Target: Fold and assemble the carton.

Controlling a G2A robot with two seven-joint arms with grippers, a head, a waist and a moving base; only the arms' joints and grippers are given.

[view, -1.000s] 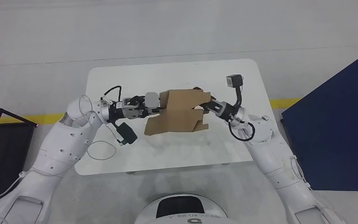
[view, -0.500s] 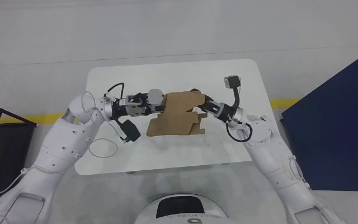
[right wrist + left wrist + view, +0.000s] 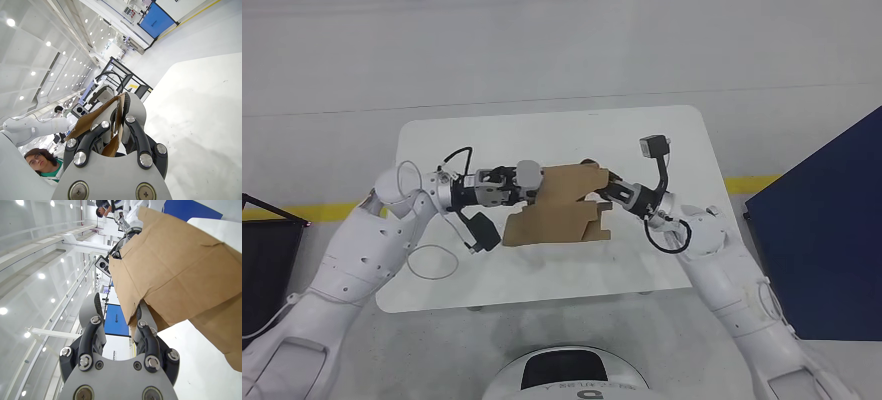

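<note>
Top view: carton (image 3: 560, 205) mid-frame over the white table (image 3: 442, 140), partly folded, loose flaps toward the lower edge of the frame. Can't tell whether it touches the tabletop. Bracketed from both sides: left gripper (image 3: 527, 183) at the carton's left edge, right gripper (image 3: 604, 192) at its right edge. Reads as a hold-one-side, grab-the-other setup.

Left wrist view: left gripper (image 3: 117, 306) with jaws spread wide, nothing pinched. One finger (image 3: 149, 319) tucked behind the ragged corner of a carton (image 3: 170, 266) panel, the other out in free air. Probably set that way to close on the panel and grab it. Crease lines plain across the panel, so the fold axis is already defined.

Right wrist view: right gripper (image 3: 119, 109) with jaws closed on a carton (image 3: 94, 115) panel, corrugated edge sandwiched between the pads. Likely the hold for now, giving the left side something steady to close on and keeping the carton from sliding.

Judging progress: early to mid, no closed box shape yet, flaps not locked. Next move likely has the left gripper close on the carton and the right one let go. Risk: cardboard already frayed at the left finger's corner, could tear or buckle off-crease.
</note>
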